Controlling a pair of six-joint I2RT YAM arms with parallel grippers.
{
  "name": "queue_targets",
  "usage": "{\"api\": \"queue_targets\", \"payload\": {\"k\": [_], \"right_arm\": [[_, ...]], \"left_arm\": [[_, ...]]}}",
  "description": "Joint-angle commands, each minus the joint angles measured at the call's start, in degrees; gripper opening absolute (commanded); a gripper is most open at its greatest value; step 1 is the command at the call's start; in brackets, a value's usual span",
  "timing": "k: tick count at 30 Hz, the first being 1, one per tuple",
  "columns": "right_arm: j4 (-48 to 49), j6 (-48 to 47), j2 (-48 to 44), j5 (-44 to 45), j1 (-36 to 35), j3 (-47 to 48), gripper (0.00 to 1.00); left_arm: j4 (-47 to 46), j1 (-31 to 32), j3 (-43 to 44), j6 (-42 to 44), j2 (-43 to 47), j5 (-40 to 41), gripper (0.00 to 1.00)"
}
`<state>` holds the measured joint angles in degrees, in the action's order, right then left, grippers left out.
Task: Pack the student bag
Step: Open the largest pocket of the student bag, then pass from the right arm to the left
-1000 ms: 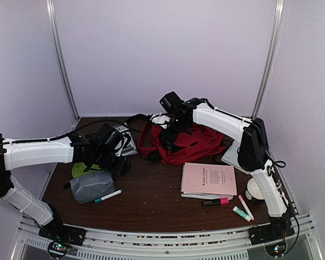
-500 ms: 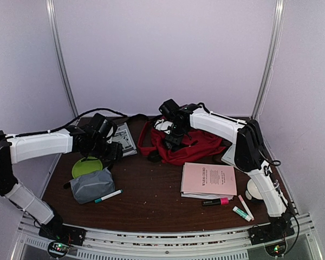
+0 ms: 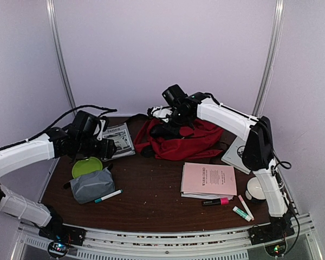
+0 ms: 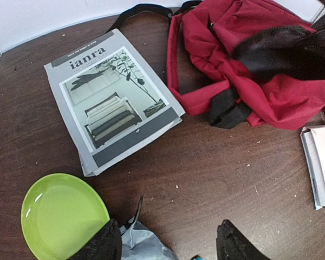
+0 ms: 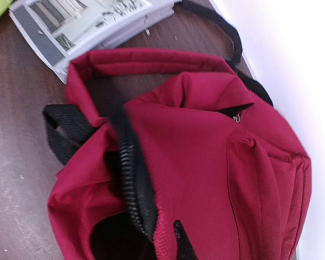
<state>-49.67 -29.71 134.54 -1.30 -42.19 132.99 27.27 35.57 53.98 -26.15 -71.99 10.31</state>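
1. The right gripper (image 3: 170, 122) was wide open a second ago and is now fully closed. Its fingers pinch the black zipper edge at the open mouth of the student bag (image 3: 192, 143), and the fabric there is drawn upward.
2. The student bag lies at the far middle of the table (image 3: 151, 187). Its left edge has shifted a little further left than before, the red body is slumped, and a dark strap trails off to the far left.
3. The left gripper (image 4: 168, 241) has drawn back to the left, away from the grey zip pouch (image 3: 92, 185) it hung over earlier. Its fingers stand moderately wide with nothing between them.
4. With that arm moved off, the green plate (image 3: 87, 166) now shows whole, just beside the pouch's far edge.
5. A magazine titled "ianra" (image 4: 111, 100) lies flat just left of the bag, with one corner near the red strap.
6. A teal marker (image 3: 109, 196) lies just to the near right of the pouch.
7. A pink booklet (image 3: 208, 180) rests on a thin stack on the near side of the bag, apart from it.
8. A pink-capped marker (image 3: 215, 201) lies just near of the booklet.
9. A grey book (image 3: 233, 154) lies right of the bag, partly hidden by the right arm.
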Motion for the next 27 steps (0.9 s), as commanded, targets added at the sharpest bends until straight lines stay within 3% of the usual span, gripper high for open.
{"api": "queue_targets", "payload": {"k": [1, 6, 10, 17, 20, 23, 25, 27], "right_arm": [[1.23, -1.4, -6.65, -8.36, -4.2, 2.19, 0.0], [1.84, -2.86, -10.73, -17.83, -5.03, -1.12, 0.0], [0.15, -7.28, -14.9, -24.5, -4.58, -5.35, 0.0], [1.72, -10.48, -21.57, -24.78, -1.86, -17.17, 0.0], [1.87, -13.7, -25.59, -25.1, -0.42, -24.46, 0.0], [3.91, -16.31, -30.74, -24.27, 0.72, -33.5, 0.0], [7.71, -13.7, -33.66, -27.43, 2.69, -37.66, 0.0], [12.11, -8.55, -35.05, -33.95, 5.79, -39.97, 0.0]], "left_arm": [[-0.55, -0.26, -2.56, 5.37, 3.79, -0.48, 0.62], [-1.71, -0.25, -4.82, 8.81, 9.41, 0.76, 0.63], [-4.93, -0.24, -7.02, 10.3, 11.84, -4.92, 0.63], [-6.85, -0.12, -6.01, 7.58, 6.89, -9.16, 0.53], [-10.36, 0.02, -4.84, 8.5, 5.43, -12.28, 0.58], [-20.58, 1.25, -5.84, 10.2, 5.97, -17.45, 0.68], [-27.54, 3.16, -6.24, 13.51, 5.89, -16.52, 0.81], [-31.44, 4.23, -5.82, 16.37, 4.08, -16.92, 0.87]]}}
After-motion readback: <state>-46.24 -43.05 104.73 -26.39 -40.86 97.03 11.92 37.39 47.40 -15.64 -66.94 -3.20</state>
